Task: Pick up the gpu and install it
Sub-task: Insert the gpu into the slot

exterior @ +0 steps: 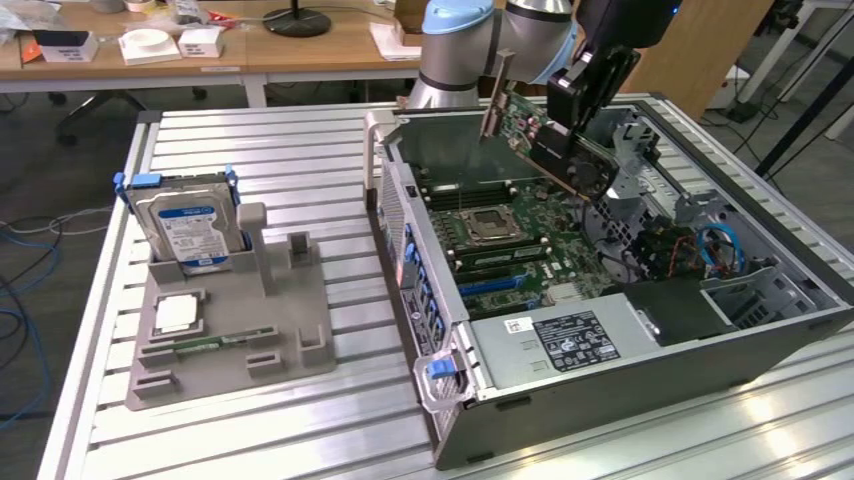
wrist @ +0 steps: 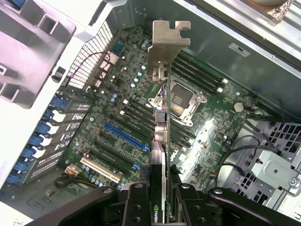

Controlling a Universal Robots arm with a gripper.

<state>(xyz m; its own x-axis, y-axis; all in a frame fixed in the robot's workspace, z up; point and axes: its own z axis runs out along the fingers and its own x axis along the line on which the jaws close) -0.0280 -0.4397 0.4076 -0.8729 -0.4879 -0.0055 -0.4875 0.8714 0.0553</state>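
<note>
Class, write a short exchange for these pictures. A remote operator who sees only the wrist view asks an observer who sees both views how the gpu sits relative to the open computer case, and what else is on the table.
Operator: In the wrist view the gpu is edge-on in the gripper, over the motherboard. Is it in a slot?
Observer: No. The exterior view shows it hanging tilted above the board, inside the open computer case, not seated.
Operator: What lies outside the case?
Observer: A blue-labelled hard drive stands upright in a grey holder on the slatted table, towards the exterior view's left.
</note>
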